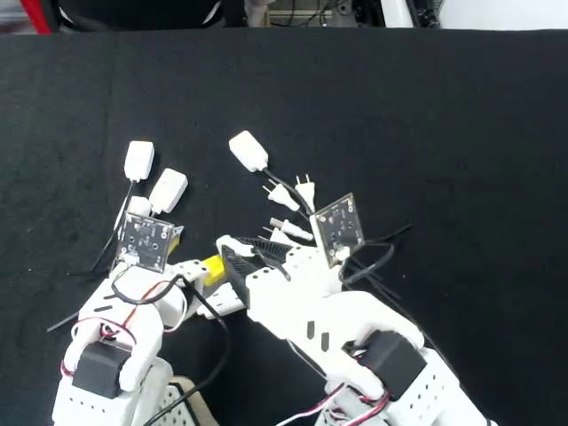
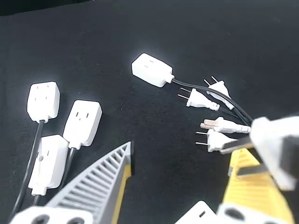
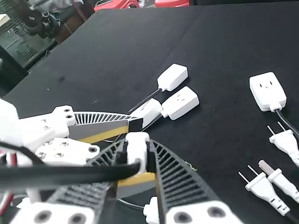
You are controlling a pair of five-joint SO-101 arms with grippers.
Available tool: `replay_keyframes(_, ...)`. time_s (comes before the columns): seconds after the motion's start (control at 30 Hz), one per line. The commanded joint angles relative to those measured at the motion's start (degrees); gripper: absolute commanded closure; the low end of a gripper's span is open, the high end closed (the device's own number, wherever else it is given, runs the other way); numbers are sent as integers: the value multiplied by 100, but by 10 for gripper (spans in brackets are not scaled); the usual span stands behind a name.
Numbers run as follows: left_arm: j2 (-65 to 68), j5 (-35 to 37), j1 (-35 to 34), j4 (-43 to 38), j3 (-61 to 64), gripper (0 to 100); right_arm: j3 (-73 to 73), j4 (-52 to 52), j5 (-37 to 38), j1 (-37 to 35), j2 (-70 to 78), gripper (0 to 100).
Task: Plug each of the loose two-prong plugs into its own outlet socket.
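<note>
**High view:** Right hand (image 1: 235,253) is seen between the two arms, clamped on a white held plug (image 1: 227,243). Left hand (image 1: 217,277) sits just beside it. The socket cluster (image 1: 169,189) lies ahead of the left arm, and its nearest unit is near the held plug. The lone socket (image 1: 248,151) is farther out, nearly straight ahead of the right hand. Loose plugs (image 1: 281,195) are fanned between the lone socket and the right arm, cords trailing back under it.

**Left wrist view:** Left hand fingers are spread wide with nothing gripped. The held plug's flat prong is seen roughly level, aimed toward the cluster side. Slots are seen on the upward faces of the sockets. Judged: the prong axis must be tipped down before insertion, and the cluster's near unit is the shorter reach.

**Right wrist view:** Right hand fingers are closed on the plug body. The cluster is seen beyond the fingertips, long bodies side by side.

**Surface and room:** The table (image 1: 426,115) is covered in matte black cloth. Clutter (image 3: 32,23) is seen past the table's far edge.
</note>
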Motion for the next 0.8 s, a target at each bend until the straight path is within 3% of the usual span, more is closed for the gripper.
replay_keyframes(0.0,-35,-88,-119,-62,-75,672,-488,35,-18,360,-13,987)
replay_keyframes(0.07,-35,-229,-163,97,-127,672,-725,123,-9,730,110,987)
replay_keyframes(0.17,-35,-1073,-426,615,-453,672,-1244,668,158,1029,804,987)
replay_keyframes(0.3,-35,-1415,-1648,1125,-1033,672,-1684,976,123,1029,2431,987)
replay_keyframes(0.4,-35,-1442,-2281,1204,-1130,672,-1745,985,-18,703,3266,987)
replay_keyframes(0.53,-35,-1705,-2519,1081,-822,672,-1385,782,-475,-88,3705,987)
replay_keyframes(0.77,-35,-1846,-2932,642,-127,672,-514,0,-932,-220,3820,987)
